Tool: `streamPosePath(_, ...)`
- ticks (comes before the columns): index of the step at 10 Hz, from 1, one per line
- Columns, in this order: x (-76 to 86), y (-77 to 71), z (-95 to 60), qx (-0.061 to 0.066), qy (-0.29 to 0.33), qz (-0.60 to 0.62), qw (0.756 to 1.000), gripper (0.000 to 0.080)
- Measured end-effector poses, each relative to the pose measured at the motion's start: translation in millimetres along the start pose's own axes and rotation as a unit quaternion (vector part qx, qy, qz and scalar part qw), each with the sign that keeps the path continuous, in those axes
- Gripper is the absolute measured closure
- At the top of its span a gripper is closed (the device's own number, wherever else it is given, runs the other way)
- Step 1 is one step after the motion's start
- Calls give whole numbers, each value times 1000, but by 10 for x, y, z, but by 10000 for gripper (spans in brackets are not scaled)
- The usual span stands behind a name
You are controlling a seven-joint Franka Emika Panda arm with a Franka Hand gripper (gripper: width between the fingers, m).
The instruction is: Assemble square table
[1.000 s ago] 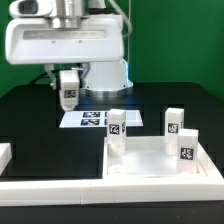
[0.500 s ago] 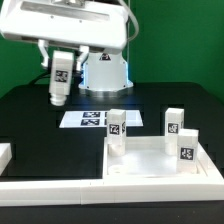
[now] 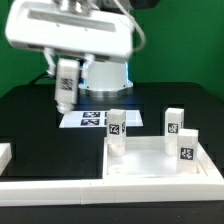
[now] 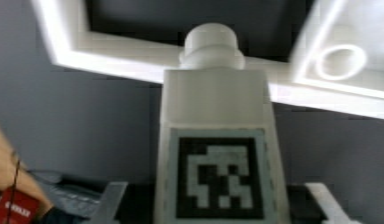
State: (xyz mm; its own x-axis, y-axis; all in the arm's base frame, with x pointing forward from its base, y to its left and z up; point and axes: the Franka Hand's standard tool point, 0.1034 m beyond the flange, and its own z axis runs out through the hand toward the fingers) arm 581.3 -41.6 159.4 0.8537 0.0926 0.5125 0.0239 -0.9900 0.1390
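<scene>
Change: you saw the leg (image 3: 65,82) in the gripper (image 3: 66,70) turn, still clearly tilted now, and rise slightly; a second before, it hung lower, close above the table.
Meaning: you could judge this as carrying and squaring the fourth leg toward the free socket; the screwing-in was not yet begun.
Jaws: clenched on the leg, which filled the wrist view (image 4: 219,160), tag facing the camera, peg end pointing away.
Tabletop: the square table top (image 3: 150,160) lay at 5 o'clock in the exterior view, three legs (image 3: 117,127) standing in it.
Socket: a round hole (image 4: 331,62) showed beyond the leg.
Marker board: flat at centre (image 3: 88,119), partly behind a leg.
Hidden: you could not see more of the fingers than their tips; the arm body blocked the gripper's upper part, and the slab's near edge was cut off.
</scene>
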Motion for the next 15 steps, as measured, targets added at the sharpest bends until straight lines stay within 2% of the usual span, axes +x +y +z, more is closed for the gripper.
streamPosePath(2,387,-555,197,23,18,60,998,512)
streamPosePath(3,539,-767,219,42,3,105,994,512)
streamPosePath(4,616,-807,198,49,-7,106,993,512)
streamPosePath(7,594,-778,217,45,-5,107,993,512)
streamPosePath(8,575,-708,220,38,4,97,995,512)
streamPosePath(9,448,-455,231,4,46,73,996,512)
streamPosePath(10,263,-352,309,-12,61,74,995,512)
streamPosePath(11,176,-354,393,-8,57,72,996,512)
streamPosePath(13,119,-228,469,0,49,67,997,512)
streamPosePath(15,117,-272,511,9,37,66,997,512)
